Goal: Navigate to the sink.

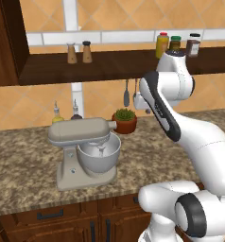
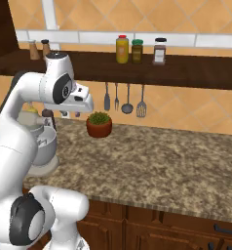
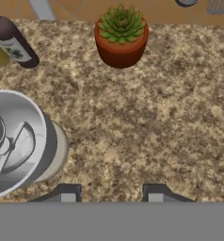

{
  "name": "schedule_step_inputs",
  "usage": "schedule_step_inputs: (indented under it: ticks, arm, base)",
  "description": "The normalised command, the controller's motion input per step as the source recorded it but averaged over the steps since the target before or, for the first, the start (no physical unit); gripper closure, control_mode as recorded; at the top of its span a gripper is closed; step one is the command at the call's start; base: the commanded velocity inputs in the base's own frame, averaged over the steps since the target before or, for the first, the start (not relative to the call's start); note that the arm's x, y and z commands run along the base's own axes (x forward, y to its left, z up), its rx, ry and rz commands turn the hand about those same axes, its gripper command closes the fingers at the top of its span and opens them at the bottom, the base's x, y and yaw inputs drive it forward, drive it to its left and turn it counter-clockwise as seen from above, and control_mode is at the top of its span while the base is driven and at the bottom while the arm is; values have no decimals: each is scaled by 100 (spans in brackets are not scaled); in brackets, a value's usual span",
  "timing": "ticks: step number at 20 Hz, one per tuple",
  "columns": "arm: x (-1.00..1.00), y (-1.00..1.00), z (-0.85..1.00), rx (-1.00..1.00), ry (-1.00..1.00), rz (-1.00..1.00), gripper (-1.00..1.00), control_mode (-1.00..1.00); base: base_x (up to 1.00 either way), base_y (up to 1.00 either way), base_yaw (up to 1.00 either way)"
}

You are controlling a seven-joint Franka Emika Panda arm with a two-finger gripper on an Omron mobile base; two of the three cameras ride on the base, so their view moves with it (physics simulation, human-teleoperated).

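Above a speckled granite counter [image 2: 152, 161] the gripper [image 3: 111, 196] hung empty, its two dark finger tips spread apart with bare stone between them, a carrying posture that suited driving rather than grasping. No black double-basin sink lay on the stretch of worktop before the base, so by my judgement the drive to it was not yet finished and which way it lay could not be told. A grey stand mixer [image 1: 86, 151] with a rounded head and a polished steel bowl stood at about nine o'clock from the gripper in the hand view, near the counter's front edge. At twelve o'clock sat a spiky green succulent in a terracotta pot [image 3: 121, 36], close to the tiled wall. Two slim bottles [image 1: 66, 113] stood behind the mixer against the orange tiles. Metal utensils [image 2: 125, 100] hung from the underside of a dark wooden shelf [image 2: 186, 68], which carried jars [image 2: 137, 50] and shakers [image 1: 79, 52] within easy reach of a cook.
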Motion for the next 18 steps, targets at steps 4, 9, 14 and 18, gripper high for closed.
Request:
schedule_step_inputs:
  ticks: [4,9,14,18]
  arm:
    - [-69,5,0,0,-4,1,-100,-100]
    - [-99,8,-7,-1,2,0,-100,-100]
    - [-83,-9,0,0,-5,0,-100,-100]
    - [-22,-8,0,0,-4,0,-100,100]
  base:
    - [0,0,0]
    - [0,0,0]
    - [0,0,0]
    - [-72,-46,0]
